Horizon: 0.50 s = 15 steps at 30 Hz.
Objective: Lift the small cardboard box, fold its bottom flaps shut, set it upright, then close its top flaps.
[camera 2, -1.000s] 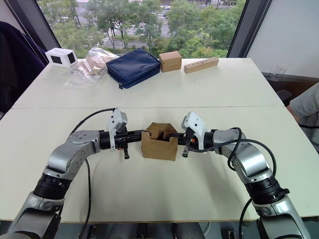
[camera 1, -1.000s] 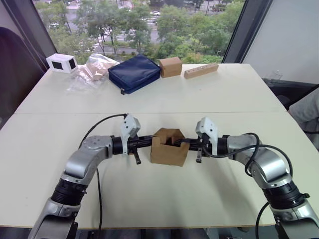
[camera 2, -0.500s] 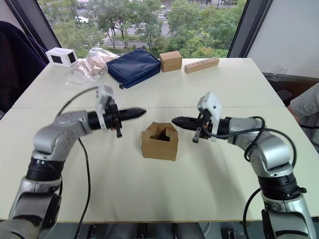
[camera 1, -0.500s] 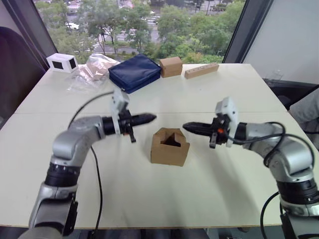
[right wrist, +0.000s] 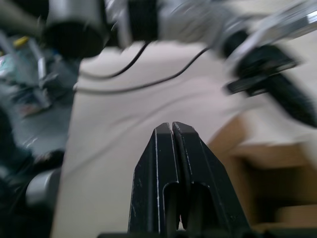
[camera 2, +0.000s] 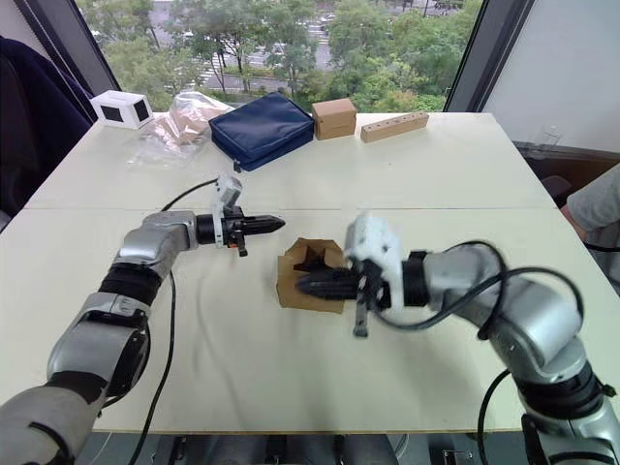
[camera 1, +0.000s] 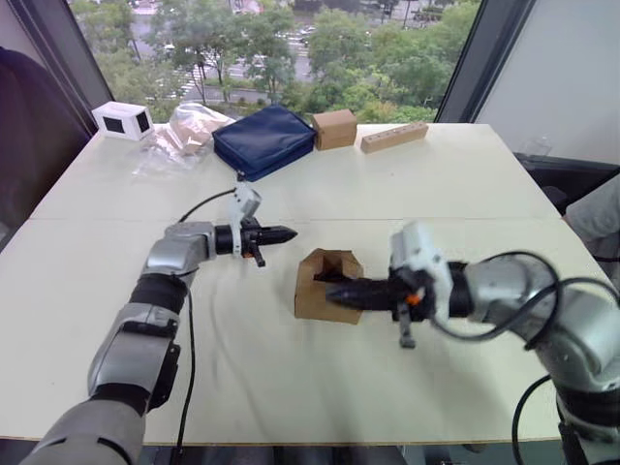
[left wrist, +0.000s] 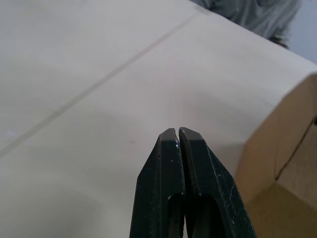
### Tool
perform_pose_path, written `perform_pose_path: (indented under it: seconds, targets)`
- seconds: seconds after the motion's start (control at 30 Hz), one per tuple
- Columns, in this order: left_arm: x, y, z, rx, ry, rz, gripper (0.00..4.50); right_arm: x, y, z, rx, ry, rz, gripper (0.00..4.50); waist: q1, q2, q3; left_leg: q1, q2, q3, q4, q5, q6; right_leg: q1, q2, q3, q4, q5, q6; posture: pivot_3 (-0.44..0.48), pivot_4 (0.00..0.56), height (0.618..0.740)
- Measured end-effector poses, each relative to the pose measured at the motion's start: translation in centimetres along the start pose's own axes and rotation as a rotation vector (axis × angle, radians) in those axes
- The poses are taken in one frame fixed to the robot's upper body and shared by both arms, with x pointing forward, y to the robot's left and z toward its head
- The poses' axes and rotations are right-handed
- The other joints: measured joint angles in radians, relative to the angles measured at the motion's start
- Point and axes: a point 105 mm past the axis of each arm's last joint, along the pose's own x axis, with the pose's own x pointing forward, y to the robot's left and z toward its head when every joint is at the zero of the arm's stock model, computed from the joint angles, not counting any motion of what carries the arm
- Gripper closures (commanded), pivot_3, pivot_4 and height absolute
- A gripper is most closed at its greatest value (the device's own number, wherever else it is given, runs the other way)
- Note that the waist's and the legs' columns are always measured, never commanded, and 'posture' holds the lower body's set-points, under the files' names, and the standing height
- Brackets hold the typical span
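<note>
The small cardboard box (camera 1: 315, 294) stands on the table (camera 1: 291, 387), its open end facing up. Its top flaps (camera 1: 341, 262) lean partly inward around a dark opening. The bottom flaps are hidden underneath. My left gripper (camera 1: 291, 232) is shut and empty, hovering just behind and to the left of the box (left wrist: 282, 163). My right gripper (camera 1: 331, 291) is shut too, stretched leftward high over the box's front. The right wrist view has the box (right wrist: 267, 163) past my shut fingers (right wrist: 163, 148).
Along the table's far edge lie a white box with dark windows (camera 1: 121, 119), a clear plastic bag (camera 1: 184, 131), a blue bag (camera 1: 263, 140), another cardboard box (camera 1: 332, 128) and a long wooden block (camera 1: 392, 137). A person's sleeve (camera 1: 596, 213) shows at the right edge.
A second ago both grippers pressed the box's sides, then both lifted away. Since then the right gripper has swung up and left over the box's front. The left gripper stayed near the box's far left.
</note>
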Motion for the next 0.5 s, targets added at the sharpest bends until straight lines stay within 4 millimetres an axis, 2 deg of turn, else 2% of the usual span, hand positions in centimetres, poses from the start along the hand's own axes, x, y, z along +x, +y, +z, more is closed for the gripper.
perform_pose_path:
  seconds: [0.2,0.5]
  targets:
    - [0.7,-1.6,-2.0,-0.028,0.039,-0.108,4.44,0.8,-0.5,-1.3,-0.068,0.073,-0.053,4.50,-0.006,0.000,0.000,0.001,0.001,0.000,0.000,0.000,0.000,0.000,0.001,0.000,0.000,0.000,0.000,0.000,0.150,0.740]
    - [1.4,-3.4,-3.2,-0.042,0.065,-0.185,4.44,1.4,-2.3,-2.0,-0.101,0.088,-0.123,4.50,-0.005,0.000,0.000,0.001,0.000,0.000,0.000,0.000,0.000,0.000,0.000,0.000,0.000,0.000,0.000,0.000,0.150,0.740]
